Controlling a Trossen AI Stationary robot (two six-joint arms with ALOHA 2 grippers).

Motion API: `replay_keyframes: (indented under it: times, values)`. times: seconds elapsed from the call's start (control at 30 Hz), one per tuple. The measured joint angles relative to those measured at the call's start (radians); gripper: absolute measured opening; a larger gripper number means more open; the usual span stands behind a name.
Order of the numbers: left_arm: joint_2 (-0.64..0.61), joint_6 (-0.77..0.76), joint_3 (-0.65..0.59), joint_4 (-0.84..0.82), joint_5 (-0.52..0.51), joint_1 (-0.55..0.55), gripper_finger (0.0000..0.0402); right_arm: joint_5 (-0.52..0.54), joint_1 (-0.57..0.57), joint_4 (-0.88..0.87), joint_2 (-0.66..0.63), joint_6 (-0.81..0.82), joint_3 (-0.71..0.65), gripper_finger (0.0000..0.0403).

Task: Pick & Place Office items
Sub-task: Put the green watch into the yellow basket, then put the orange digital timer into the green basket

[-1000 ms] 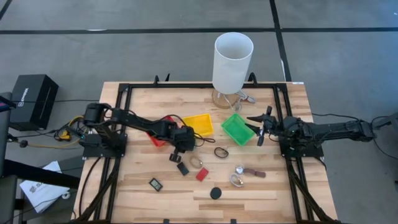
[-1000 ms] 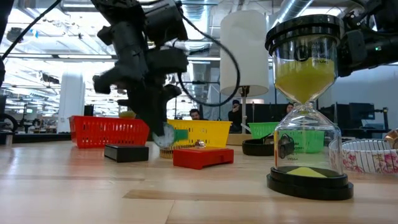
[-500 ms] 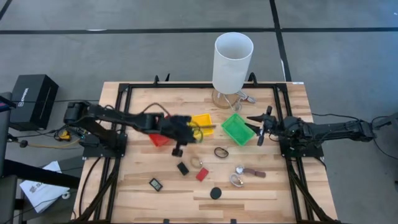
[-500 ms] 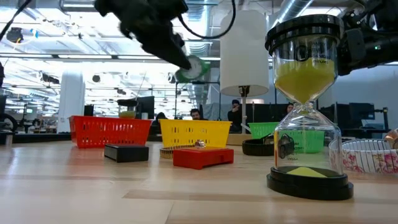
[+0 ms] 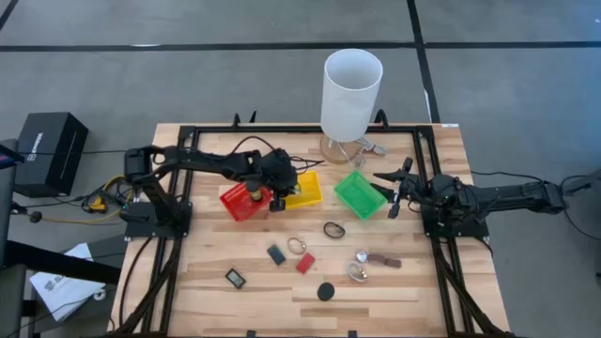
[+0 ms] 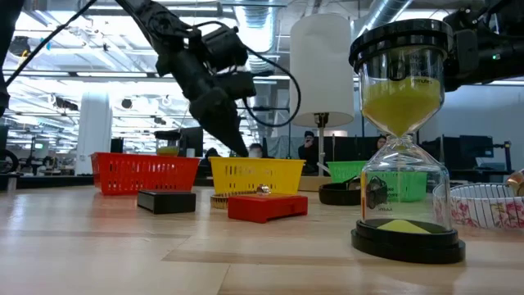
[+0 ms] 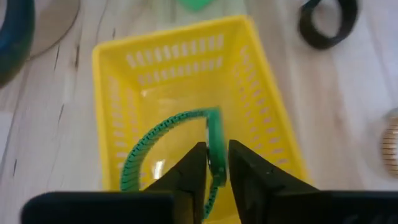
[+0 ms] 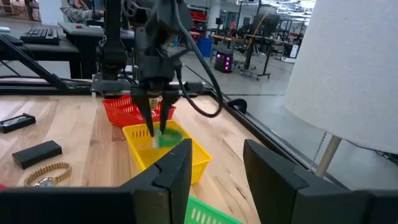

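Observation:
My left gripper (image 7: 216,177) reaches down into the yellow basket (image 5: 306,187), shut on a green ring (image 7: 149,140). The right wrist view shows it from the side, with the green ring (image 8: 166,138) at the yellow basket's mouth (image 8: 165,155). On the boards nearer the front lie a black rectangle (image 5: 275,253), a red rectangle (image 5: 305,263), a gold watch band (image 5: 298,245), a black ring (image 5: 334,229), a framed dark piece (image 5: 235,278), a black disc (image 5: 325,292) and silvery clips (image 5: 360,255). My right gripper (image 5: 394,192) waits open beside the green basket (image 5: 362,194). My left gripper pinches the green ring's smooth rim section (image 7: 214,146) between its two fingers, coming from above and pointing down. The ring hangs inside the yellow basket, its beaded arc (image 7: 140,152) curving away from the fingers; whether it touches the basket floor I cannot tell.
A red basket (image 5: 237,202) stands next to the yellow one on its left. The tall white cylinder (image 5: 352,89) stands at the far edge. An hourglass (image 6: 405,139) looms close in the low view. Black frame rails (image 5: 188,188) run along both table sides.
My left gripper rose from the boards near the black rectangle with the green ring in its fingers. It swung toward the far edge, then came down over the yellow basket. The ring was lifted clear of the table and now hangs inside that basket.

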Motion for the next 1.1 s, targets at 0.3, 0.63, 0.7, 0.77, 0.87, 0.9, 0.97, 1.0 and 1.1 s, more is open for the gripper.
replay_keyframes:
  times: [0.3, 0.63, 0.7, 0.77, 0.87, 0.9, 0.97, 1.0, 1.1]
  values:
    - [-0.016, -0.005, 0.0, 0.006, 0.0, -0.012, 0.0127, -0.002, 0.0, -0.001, 0.0, 0.0, 0.0, 0.0136]
    - [-0.247, -0.018, 0.0, 0.021, 0.0, -0.13, 0.0152, -0.006, 0.0, -0.001, 0.007, 0.092, 0.0, 0.0136]
    - [-0.311, -0.053, -0.008, 0.024, 0.0, -0.152, 0.0149, -0.006, 0.001, 0.002, 0.022, 0.096, 0.0, 0.0136]
    - [-0.372, -0.078, -0.025, 0.023, 0.0, -0.171, 0.0144, -0.007, 0.001, 0.005, 0.04, 0.119, 0.0, 0.0136]
    - [-0.462, -0.108, -0.076, 0.028, 0.001, -0.192, 0.0136, -0.007, 0.001, 0.016, 0.07, 0.14, 0.0, 0.0136]
    - [-0.493, -0.109, -0.1, 0.03, 0.0, -0.197, 0.0132, -0.007, 0.001, 0.018, 0.079, 0.14, 0.0, 0.0136]
    - [-0.546, -0.126, -0.154, 0.037, 0.0, -0.202, 0.0126, -0.007, 0.001, 0.034, 0.094, 0.14, 0.0, 0.0136]
    - [-0.571, -0.142, -0.183, 0.036, -0.001, -0.205, 0.0123, -0.007, 0.001, 0.045, 0.101, 0.14, 0.0, 0.0136]
    - [-0.639, -0.248, -0.271, 0.064, -0.018, -0.207, 0.0115, -0.002, -0.001, 0.09, 0.134, 0.135, 0.0, 0.0136]
